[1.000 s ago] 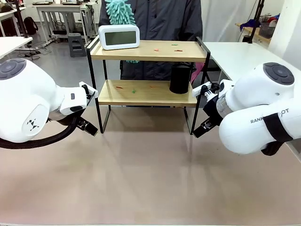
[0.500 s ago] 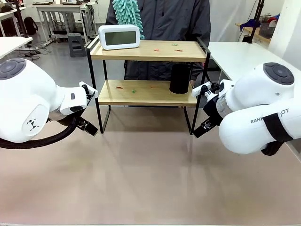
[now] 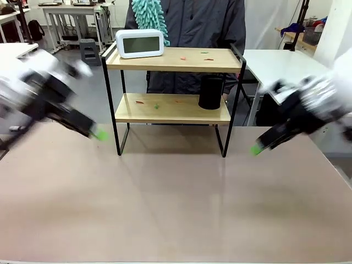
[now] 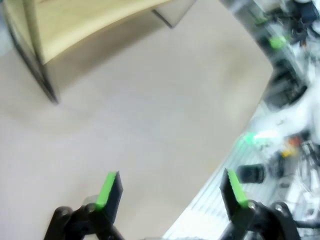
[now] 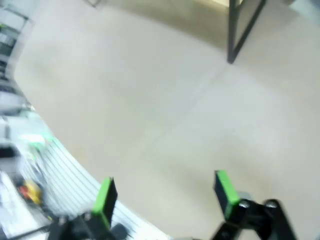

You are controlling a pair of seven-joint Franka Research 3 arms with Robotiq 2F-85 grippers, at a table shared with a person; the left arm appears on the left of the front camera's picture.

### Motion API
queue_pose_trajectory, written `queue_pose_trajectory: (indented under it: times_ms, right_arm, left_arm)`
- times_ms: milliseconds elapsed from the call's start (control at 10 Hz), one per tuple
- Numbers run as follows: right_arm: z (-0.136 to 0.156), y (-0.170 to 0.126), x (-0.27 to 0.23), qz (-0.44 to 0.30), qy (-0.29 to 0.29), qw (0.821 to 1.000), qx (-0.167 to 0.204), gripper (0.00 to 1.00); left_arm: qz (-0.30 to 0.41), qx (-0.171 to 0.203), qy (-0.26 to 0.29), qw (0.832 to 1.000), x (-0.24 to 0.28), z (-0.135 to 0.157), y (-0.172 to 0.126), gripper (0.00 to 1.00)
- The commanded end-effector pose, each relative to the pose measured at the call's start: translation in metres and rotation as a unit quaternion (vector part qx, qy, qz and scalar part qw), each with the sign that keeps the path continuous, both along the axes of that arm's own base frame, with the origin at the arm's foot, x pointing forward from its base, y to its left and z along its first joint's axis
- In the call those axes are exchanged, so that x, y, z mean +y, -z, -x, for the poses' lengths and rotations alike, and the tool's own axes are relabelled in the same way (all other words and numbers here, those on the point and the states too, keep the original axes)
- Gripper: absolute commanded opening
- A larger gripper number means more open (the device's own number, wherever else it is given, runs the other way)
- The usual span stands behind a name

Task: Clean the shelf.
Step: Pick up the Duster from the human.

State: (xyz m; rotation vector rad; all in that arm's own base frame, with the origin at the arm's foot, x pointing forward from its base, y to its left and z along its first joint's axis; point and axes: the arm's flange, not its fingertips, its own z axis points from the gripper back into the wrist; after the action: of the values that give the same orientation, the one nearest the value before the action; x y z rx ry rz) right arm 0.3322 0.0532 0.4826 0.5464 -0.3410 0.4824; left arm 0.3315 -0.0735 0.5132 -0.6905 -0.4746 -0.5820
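The shelf [image 3: 170,63] is pale wood, black metal.

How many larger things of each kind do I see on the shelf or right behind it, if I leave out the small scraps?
White digital clock: 1
Black cylindrical container: 1
Teal fluffy duster: 1
Total: 3, two on the shelf and one behind it

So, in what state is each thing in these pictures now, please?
shelf: upright, scraps on both boards.
clock: upright on top board.
black cylinder: upright on lower board.
duster: hanging behind the shelf.
left pincer: open, empty.
right pincer: open, empty.
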Motion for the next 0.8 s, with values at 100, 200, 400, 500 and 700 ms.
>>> queue_pose_trajectory:
  times_ms: [100, 200, 400, 500, 700]
  right_arm:
    - [0.057, -0.021, -0.196, -0.450, 0.264, 0.853, -0.004, 1.00]
    - [0.070, 0.003, -0.223, -0.460, 0.381, 0.802, -0.002, 1.00]
    - [0.077, 0.038, -0.222, -0.412, 0.464, 0.784, -0.011, 1.00]
    - [0.098, -0.002, -0.237, -0.257, 0.196, 0.945, 0.045, 1.00]
    - [0.098, -0.002, -0.237, -0.257, 0.196, 0.945, 0.045, 1.00]
  left_arm:
    - [0.201, 0.025, -0.225, 0.953, 0.185, 0.041, -0.012, 1.00]
    - [0.276, 0.032, -0.266, 0.923, 0.219, 0.041, 0.007, 1.00]
    - [0.306, 0.042, -0.336, 0.890, 0.235, 0.028, 0.048, 1.00]
    - [0.228, 0.047, -0.246, 0.941, 0.246, 0.068, -0.001, 1.00]
    - [0.228, 0.047, -0.246, 0.941, 0.246, 0.068, -0.001, 1.00]
